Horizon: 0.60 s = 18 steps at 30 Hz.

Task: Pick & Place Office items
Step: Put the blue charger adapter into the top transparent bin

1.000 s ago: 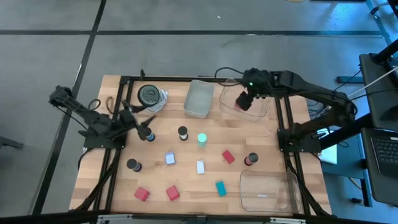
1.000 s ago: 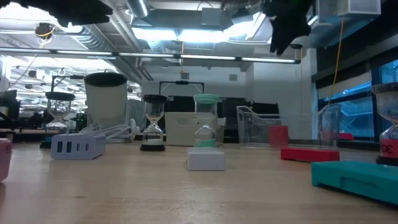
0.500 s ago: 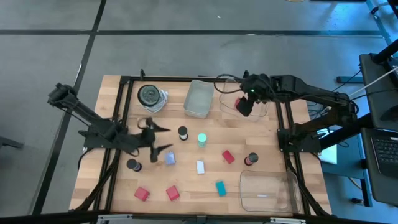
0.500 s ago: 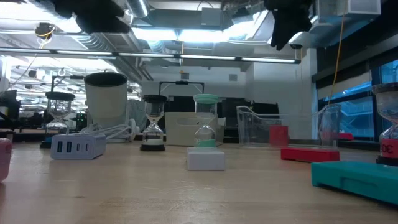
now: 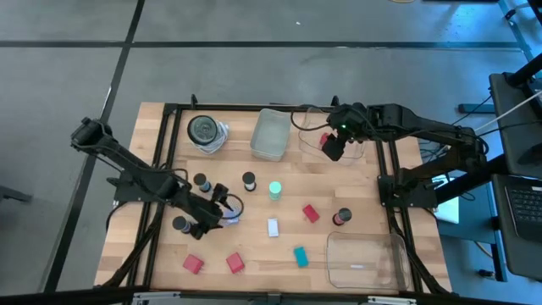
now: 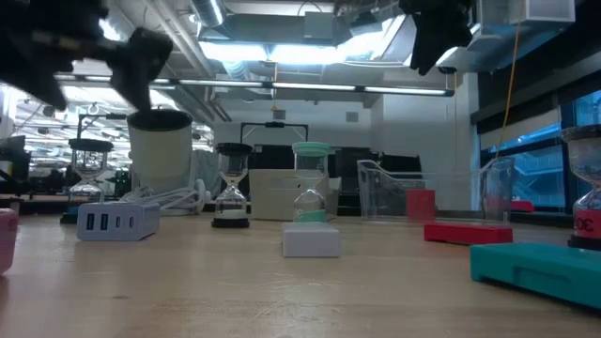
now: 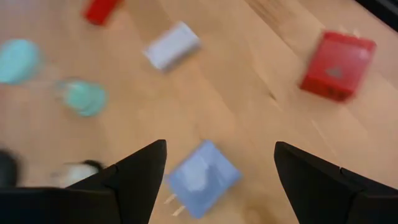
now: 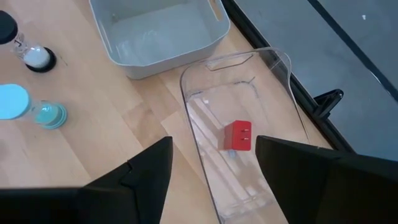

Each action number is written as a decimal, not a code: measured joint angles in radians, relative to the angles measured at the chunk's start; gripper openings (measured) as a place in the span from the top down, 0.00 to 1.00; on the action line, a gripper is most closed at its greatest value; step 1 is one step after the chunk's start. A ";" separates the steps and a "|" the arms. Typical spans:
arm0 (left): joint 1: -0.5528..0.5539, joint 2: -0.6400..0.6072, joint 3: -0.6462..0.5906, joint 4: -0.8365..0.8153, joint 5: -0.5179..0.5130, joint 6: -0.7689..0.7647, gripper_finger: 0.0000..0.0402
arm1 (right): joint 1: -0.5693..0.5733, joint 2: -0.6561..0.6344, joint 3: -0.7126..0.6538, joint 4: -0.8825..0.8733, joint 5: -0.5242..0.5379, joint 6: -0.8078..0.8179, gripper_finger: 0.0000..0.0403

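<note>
My left gripper (image 5: 223,207) hangs open just above a lavender block (image 5: 232,218) lying flat on the wooden table; in the left wrist view the block (image 7: 202,177) shows between the two fingers, untouched. My right gripper (image 5: 332,146) stands open over the far clear tray (image 8: 273,74), in which a red block (image 8: 237,135) lies. Other office items stand loose on the table: a white block (image 5: 273,226), a green cylinder (image 5: 275,190), dark cylinders (image 5: 201,181) (image 5: 248,180) (image 5: 180,224), red blocks (image 5: 193,263) (image 5: 235,263) (image 5: 311,213) and a teal block (image 5: 300,255).
A grey tray (image 5: 269,134) and a round grey bin (image 5: 203,129) stand at the far edge. A second clear tray (image 5: 366,258) sits at the near right corner. A dark cylinder with a red band (image 5: 341,218) stands beside it. Black frame rails run along the table's sides.
My left gripper has swung from beside the dark cylinder at the left toward the table's near edge and the middle, sinking and rolling its wrist, and now hangs over the lavender block. The cylinder stays standing where it was.
</note>
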 joint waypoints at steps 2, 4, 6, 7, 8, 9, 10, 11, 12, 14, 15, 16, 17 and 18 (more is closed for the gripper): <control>0.032 0.024 0.000 -0.015 0.070 0.059 0.26 | 0.000 0.000 0.000 0.000 0.000 0.004 0.42; 0.066 0.047 0.000 -0.023 0.114 0.138 0.26 | 0.000 0.000 0.000 0.000 0.000 0.014 0.42; 0.100 0.076 0.014 -0.060 0.146 0.229 0.26 | 0.000 0.000 0.000 0.000 0.000 0.032 0.42; 0.114 0.093 0.026 -0.092 0.153 0.278 0.26 | 0.000 0.000 0.000 0.000 0.000 0.039 0.42; 0.127 0.112 0.042 -0.124 0.154 0.327 0.26 | 0.000 0.000 0.000 0.000 0.000 0.047 0.42; 0.138 0.134 0.058 -0.154 0.152 0.377 0.26 | 0.000 0.000 0.000 0.000 0.000 0.054 0.42; 0.147 0.155 0.072 -0.181 0.149 0.431 0.26 | 0.000 0.000 0.000 0.000 0.000 0.056 0.42; 0.152 0.177 0.085 -0.204 0.144 0.484 0.26 | 0.000 0.000 0.000 0.000 0.000 0.057 0.42; 0.157 0.200 0.099 -0.219 0.140 0.532 0.26 | 0.000 0.000 0.000 0.000 0.000 0.057 0.42; 0.163 0.246 0.126 -0.227 0.128 0.604 0.26 | 0.000 0.000 0.000 0.000 0.000 0.057 0.42; 0.165 0.267 0.140 -0.227 0.120 0.630 0.26 | 0.000 0.000 0.000 0.000 0.000 0.057 0.42; 0.166 0.290 0.154 -0.224 0.111 0.657 0.26 | 0.000 0.000 0.000 0.000 0.000 0.057 0.42; 0.167 0.310 0.164 -0.226 0.096 0.686 0.26 | 0.000 0.000 0.000 0.000 0.000 0.057 0.42; 0.167 0.330 0.177 -0.232 0.081 0.715 0.26 | 0.000 0.000 0.000 0.000 0.000 0.056 0.42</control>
